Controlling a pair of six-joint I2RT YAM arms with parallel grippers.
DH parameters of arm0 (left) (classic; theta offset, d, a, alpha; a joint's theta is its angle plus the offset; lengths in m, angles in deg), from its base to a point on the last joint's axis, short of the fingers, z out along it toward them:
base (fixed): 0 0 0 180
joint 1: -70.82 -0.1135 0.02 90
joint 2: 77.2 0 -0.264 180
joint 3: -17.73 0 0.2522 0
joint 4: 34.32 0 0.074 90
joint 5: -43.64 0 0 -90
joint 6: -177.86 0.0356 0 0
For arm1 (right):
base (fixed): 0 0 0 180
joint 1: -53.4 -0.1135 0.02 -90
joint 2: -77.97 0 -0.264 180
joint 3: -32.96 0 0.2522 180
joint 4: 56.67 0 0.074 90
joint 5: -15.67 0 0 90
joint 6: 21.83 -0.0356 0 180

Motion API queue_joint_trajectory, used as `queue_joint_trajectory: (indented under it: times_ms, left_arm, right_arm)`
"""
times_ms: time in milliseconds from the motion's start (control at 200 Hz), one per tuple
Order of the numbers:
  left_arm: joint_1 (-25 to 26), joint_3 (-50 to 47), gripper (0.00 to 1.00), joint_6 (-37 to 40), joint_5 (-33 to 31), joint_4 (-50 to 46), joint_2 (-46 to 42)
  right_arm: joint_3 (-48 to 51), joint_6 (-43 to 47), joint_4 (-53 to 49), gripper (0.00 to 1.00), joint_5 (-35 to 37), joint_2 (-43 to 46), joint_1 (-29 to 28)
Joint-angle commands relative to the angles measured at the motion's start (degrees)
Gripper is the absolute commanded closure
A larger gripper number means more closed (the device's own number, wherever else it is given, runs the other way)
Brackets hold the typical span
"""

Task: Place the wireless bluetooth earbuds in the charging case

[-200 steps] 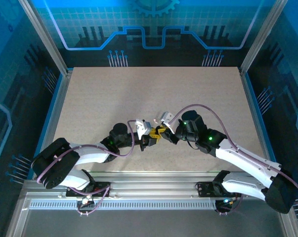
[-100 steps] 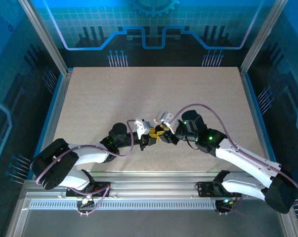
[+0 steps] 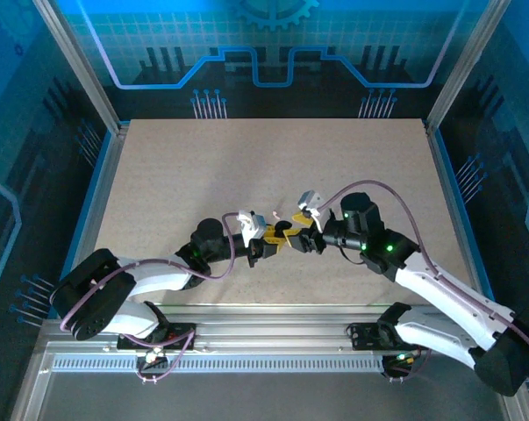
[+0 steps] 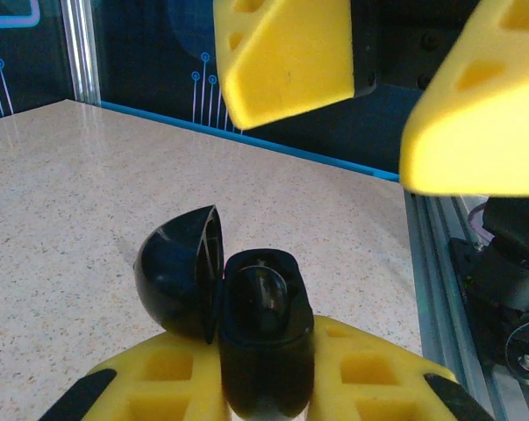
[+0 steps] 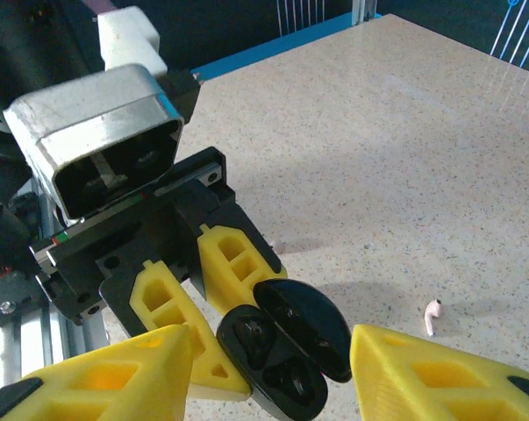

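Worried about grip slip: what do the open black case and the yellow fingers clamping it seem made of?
The black hinged charging case looks like glossy hard plastic: highlights run along its lid and rim. The yellow fingers of the left gripper look like matte plastic, perhaps printed, with open pockets and no shine; how soft they are cannot be told.

The top camera looks down on the table (image 3: 246,158) from behind, while both close wrist views share the black case (image 4: 260,342).
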Motion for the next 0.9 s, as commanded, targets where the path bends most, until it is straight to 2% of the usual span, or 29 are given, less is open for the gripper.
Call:
queue_joint_trajectory:
  times_ms: [0, 140, 470, 615, 895]
  left_arm:
    - [0.1, -1.0, 0.82, 0.4, 0.5, 3.1, -1.1]
    - [0.1, -1.3, 0.82, 0.4, 0.4, 3.3, -1.4]
    - [0.1, -1.4, 0.82, 0.8, 0.8, 3.3, -1.8]
    - [0.2, -2.4, 0.82, 3.3, 3.8, 5.4, -1.4]
    - [0.2, -3.2, 0.83, 6.9, 3.8, 6.0, -2.4]
  right_arm:
    - [-1.3, -4.1, -0.7, 0.49, -2.3, 1.6, 1.4]
    - [-0.6, -9.0, -2.9, 0.49, 2.7, 2.1, 3.1]
    - [0.5, -10.0, -4.7, 0.48, 0.8, -0.2, 1.9]
    - [0.7, -9.3, -4.1, 0.47, 0.7, -1.1, 1.6]
    - [8.1, -4.3, 4.0, 0.43, -1.2, 6.6, 1.8]
